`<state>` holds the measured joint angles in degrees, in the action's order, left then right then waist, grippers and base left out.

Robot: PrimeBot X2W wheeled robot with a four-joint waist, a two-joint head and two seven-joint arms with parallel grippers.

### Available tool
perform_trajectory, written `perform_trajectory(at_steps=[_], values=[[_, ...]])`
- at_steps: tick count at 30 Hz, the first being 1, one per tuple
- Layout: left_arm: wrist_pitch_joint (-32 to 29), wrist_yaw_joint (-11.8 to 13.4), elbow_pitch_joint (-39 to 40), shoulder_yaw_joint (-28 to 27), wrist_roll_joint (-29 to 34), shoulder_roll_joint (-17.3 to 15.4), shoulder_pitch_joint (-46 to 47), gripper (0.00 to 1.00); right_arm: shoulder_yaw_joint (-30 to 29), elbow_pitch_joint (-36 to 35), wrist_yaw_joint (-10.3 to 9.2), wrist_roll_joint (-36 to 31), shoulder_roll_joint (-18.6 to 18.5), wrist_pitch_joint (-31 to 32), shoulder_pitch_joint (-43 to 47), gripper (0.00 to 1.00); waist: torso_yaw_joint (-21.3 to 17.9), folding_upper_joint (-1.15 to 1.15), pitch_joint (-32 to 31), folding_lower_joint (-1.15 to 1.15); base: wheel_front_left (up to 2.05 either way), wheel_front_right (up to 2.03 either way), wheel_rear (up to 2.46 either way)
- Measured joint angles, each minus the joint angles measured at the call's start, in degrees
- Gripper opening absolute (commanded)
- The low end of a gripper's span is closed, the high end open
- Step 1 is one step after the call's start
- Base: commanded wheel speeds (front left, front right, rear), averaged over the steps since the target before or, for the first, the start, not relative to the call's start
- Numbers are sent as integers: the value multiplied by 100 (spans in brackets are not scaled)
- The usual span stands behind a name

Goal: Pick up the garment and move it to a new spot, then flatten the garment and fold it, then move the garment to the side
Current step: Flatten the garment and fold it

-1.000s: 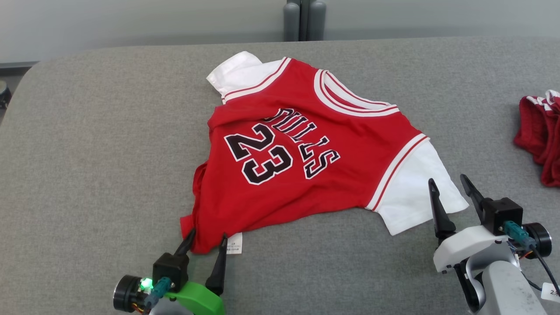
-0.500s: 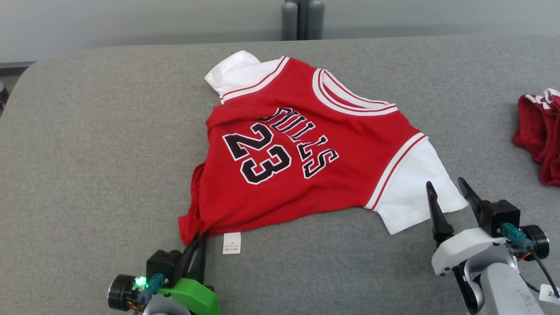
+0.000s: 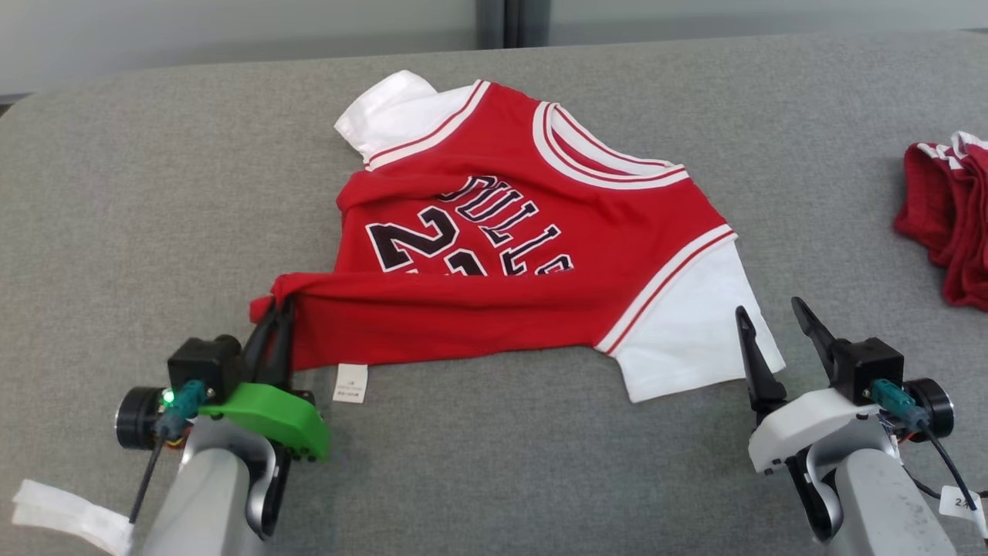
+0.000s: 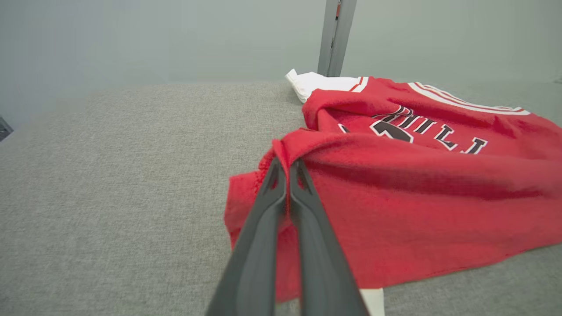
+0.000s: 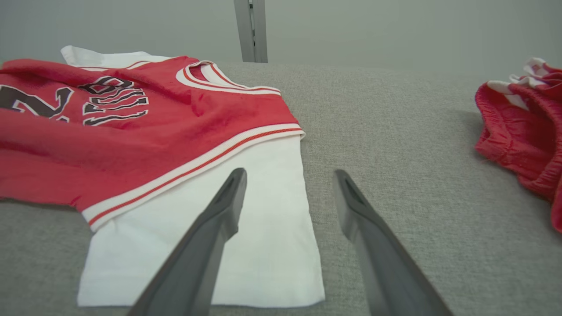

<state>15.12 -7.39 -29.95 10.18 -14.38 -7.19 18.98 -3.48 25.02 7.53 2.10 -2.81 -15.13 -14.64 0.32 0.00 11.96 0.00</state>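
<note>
The garment (image 3: 532,232) is a red jersey with white sleeves and black lettering, spread on the grey table (image 3: 154,193). My left gripper (image 3: 274,309) is shut on the garment's lower left hem corner and holds it lifted, so the bottom edge folds over the number. In the left wrist view the fingers (image 4: 285,175) pinch the red hem (image 4: 281,149). My right gripper (image 3: 768,318) stands open by the outer edge of the white right sleeve (image 3: 695,324), holding nothing. In the right wrist view that gripper (image 5: 290,175) straddles the sleeve's (image 5: 246,219) right edge.
A second red garment (image 3: 945,216) with white trim lies bunched at the table's right edge, also seen as a red bundle (image 5: 522,136) in the right wrist view. A white care label (image 3: 350,384) hangs from the hem. A grey post (image 3: 505,19) rises behind the table.
My left gripper closed on the hem corner and lifted it up and to the left, folding the bottom edge over the number. The head camera has shifted. The right gripper stayed open.
</note>
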Motion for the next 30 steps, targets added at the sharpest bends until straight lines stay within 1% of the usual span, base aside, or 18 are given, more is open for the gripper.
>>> perform_trajectory(at_steps=[1, 2, 3, 4, 8, 10, 13, 16, 19, 22, 25, 30], values=[[0, 0, -194, -36, -21, -32, 129, 19, 24, 0, 0, 8, 0, 0, -24, 100, -36, 0, 20, 0, 0, 0, 0], [0, 0, -337, -97, -32, -63, 214, 39, 43, 4, 0, 15, 1, 0, -30, 100, -65, 0, 35, 0, 0, 0, 0], [0, 0, -521, -180, -69, -83, 317, 91, 48, 9, 0, 30, -1, 0, -31, 100, -102, 0, 52, 0, 0, 0, 0], [-1, 0, -702, -242, -75, -111, 404, 100, 58, 8, 0, 42, -1, 0, -37, 100, -139, 0, 67, 0, 0, 0, 0], [0, 44, -1105, -443, -29, -140, 628, 100, 69, -30, 0, 90, -1, 0, -49, 100, -252, 0, 104, 0, 0, 0, 0], [0, 147, -1177, -578, 7, -137, 626, 100, 80, -86, 0, 144, -2, 0, -49, 100, -290, 0, 90, 0, 0, 0, 0], [0, 257, -987, -864, 47, -135, 536, 100, 119, -165, 0, 213, -2, 0, -35, 100, -310, 0, 22, 0, 0, 0, 0], [-1, 293, -613, -1125, 143, -110, 96, 100, 201, -260, 0, 271, 0, 0, 31, 100, -320, 0, -101, 0, 0, 0, 0], [0, 290, -153, -1361, 281, -56, -347, 100, 258, -396, 0, 342, 0, 0, 130, 100, -321, 0, -257, 0, 0, 0, 0], [0, 209, 135, -1404, 437, 54, -750, 100, 327, -497, 0, 410, 0, 0, 271, 100, -305, 0, -416, 0, 0, 0, 0], [0, 132, 325, -1343, 577, 133, -1112, 100, 345, -531, 0, 457, -1, 0, 424, 100, -271, 0, -578, 0, 0, 0, 0], [0, 82, 583, -1294, 655, 305, -1599, 100, 394, -557, 0, 500, 0, 0, 716, 100, -195, 0, -830, 0, 0, 0, 0]])
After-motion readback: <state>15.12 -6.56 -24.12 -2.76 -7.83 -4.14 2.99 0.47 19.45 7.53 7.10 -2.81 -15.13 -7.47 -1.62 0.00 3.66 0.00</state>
